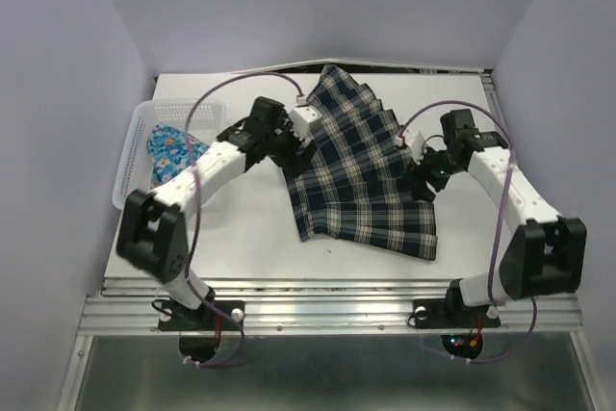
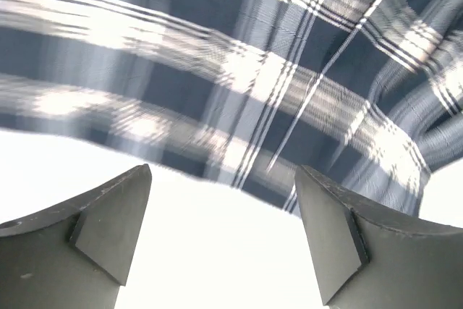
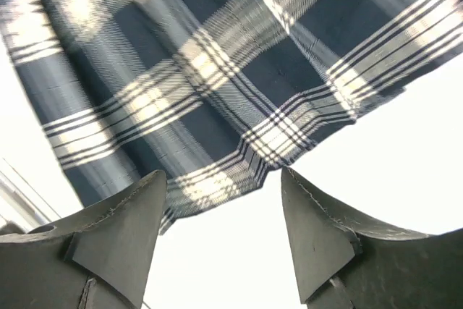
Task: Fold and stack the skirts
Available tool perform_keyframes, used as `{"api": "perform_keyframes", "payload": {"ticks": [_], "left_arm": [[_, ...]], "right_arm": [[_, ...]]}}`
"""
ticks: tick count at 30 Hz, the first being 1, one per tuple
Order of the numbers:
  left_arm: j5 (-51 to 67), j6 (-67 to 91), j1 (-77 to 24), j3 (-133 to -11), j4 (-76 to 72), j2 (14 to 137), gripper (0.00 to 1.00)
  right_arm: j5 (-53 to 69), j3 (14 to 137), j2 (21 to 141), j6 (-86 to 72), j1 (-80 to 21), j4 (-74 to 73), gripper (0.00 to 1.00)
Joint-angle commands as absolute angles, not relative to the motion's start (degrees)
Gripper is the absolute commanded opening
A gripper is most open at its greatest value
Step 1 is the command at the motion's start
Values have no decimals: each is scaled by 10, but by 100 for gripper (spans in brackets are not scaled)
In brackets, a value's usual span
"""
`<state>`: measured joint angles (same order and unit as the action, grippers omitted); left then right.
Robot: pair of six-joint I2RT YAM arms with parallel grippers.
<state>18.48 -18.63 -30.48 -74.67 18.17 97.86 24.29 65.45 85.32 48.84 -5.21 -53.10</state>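
You are viewing the plaid skirt (image 1: 361, 170) lying spread on the table (image 1: 241, 228) at the centre of the frame, while the floral skirt (image 1: 173, 153) is sitting in the basket (image 1: 128, 166) at the left. The left gripper (image 2: 224, 229) and the right gripper (image 3: 224, 233) are both standing released and empty, each facing an edge of the plaid skirt.

Large pleated dark navy plaid cloth skirt (image 1: 361, 166) with white lines: unfolded, spread on the white table (image 1: 241, 228), narrow waist toward the left, wide hem fanned toward the right and far side, pleats rumpled. Small bright blue floral cloth skirt (image 1: 173, 153): bunched inside the white lattice basket (image 1: 130, 175) at the table's left, well apart from the plaid one
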Motion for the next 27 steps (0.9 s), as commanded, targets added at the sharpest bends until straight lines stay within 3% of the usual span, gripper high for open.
{"api": "perform_keyframes", "payload": {"ticks": [1, 8, 12, 16, 27], "left_arm": [[196, -289, -307, -648, 140, 783, 93], [126, -356, -424, -490, 182, 685, 89], [118, -289, -461, -460, 162, 700, 87], [108, -254, -454, -457, 142, 705, 86], [231, -248, -298, -500, 156, 680, 87]], "right_arm": [[230, 654, 750, 543, -103, -633, 69], [188, 547, 676, 570, -182, -692, 67], [154, 500, 668, 489, -323, -681, 67], [78, 472, 674, 402, -393, -630, 70], [-53, 352, 714, 411, -393, -437, 68]]}}
